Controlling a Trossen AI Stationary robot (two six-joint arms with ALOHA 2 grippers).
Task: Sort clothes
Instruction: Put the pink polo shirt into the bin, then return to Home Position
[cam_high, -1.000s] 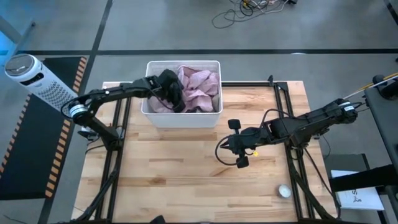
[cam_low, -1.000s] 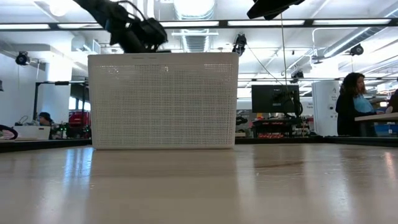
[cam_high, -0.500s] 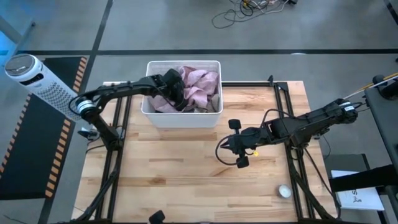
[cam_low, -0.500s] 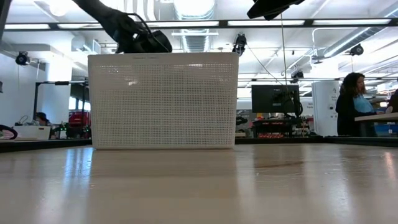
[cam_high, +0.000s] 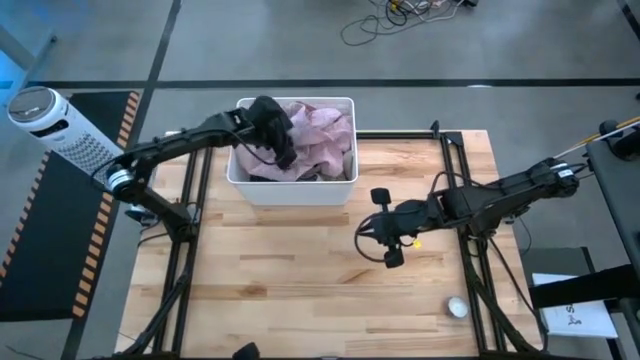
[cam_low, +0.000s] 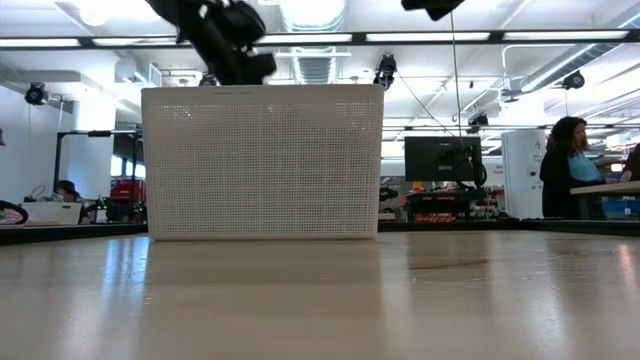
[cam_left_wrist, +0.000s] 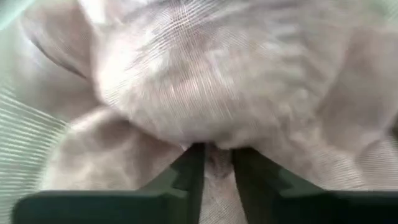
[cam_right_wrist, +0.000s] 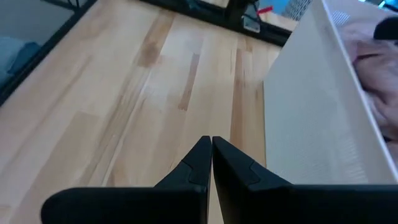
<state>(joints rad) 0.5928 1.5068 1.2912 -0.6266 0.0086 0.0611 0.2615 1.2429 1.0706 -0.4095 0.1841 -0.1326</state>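
The wooden bench (cam_high: 300, 270) is mostly bare, with lots of open room in front of the one white bin (cam_high: 240, 178), which sits at the far edge, a bit to the left. The clothes (cam_high: 318, 140) are piled inside the bin. Only pale pink cloth and a bit of something dark show, so they cannot be counted. In the low view the bin's wall hides them all.

There are two arms. The left hand (cam_high: 272, 135) reaches down into the left part of the bin, and its fingers (cam_left_wrist: 189, 171) are opening over the pink cloth. The right hand (cam_high: 378, 226) hangs over the bare middle of the bench, fingers pressed together on nothing. One small white round thing (cam_high: 457, 307) lies near the front right corner.
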